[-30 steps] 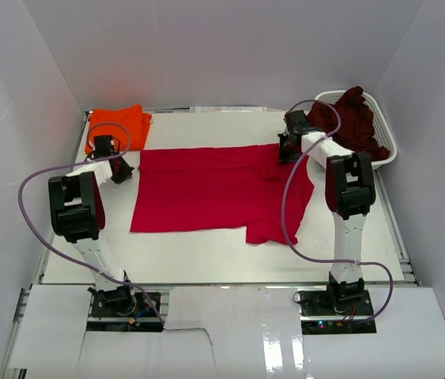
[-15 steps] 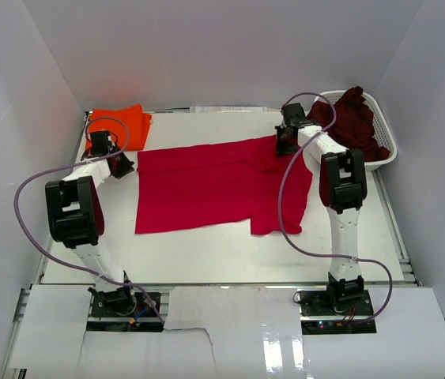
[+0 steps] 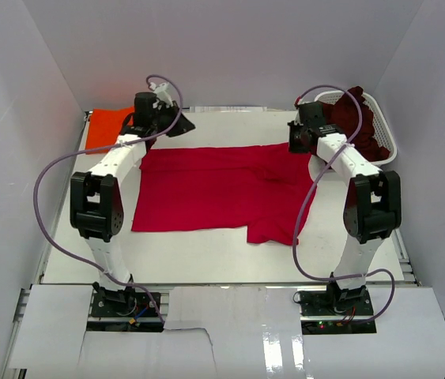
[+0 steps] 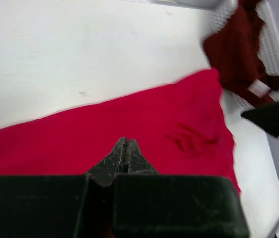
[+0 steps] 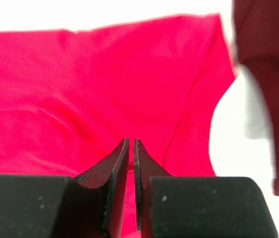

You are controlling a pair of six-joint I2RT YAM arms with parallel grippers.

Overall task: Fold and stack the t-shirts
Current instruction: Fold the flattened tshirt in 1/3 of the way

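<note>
My left gripper (image 4: 125, 143) has its fingers pressed flat together with nothing between them. It hangs over the far edge of the crimson red t-shirt (image 3: 206, 189). My right gripper (image 5: 132, 144) has its fingers a thin slit apart, and nothing is caught in the gap. It points down at the same shirt, near its far right corner.

The red shirt lies spread out in the middle of the white table (image 3: 206, 257), in no container. One sleeve sticks out toward the near right.

The only container is the white plastic lattice basket (image 3: 386, 151), in the far right corner of the table. The dark maroon t-shirt (image 3: 356, 118) sits heaped inside it and rises above the rim. Part of it spills over the side that faces the red shirt. In my left wrist view a small white tag (image 4: 258, 88) shows on the maroon cloth, low on the heap. In my right wrist view the maroon shirt is a blur at the right edge. It seems to hang just beside the corner of the red shirt, but I cannot tell whether the two touch.

The vivid orange t-shirt (image 3: 105, 126) lies on the table in the far left corner, outside any container. My left arm partly hides it, and it is apart from the red shirt.
</note>
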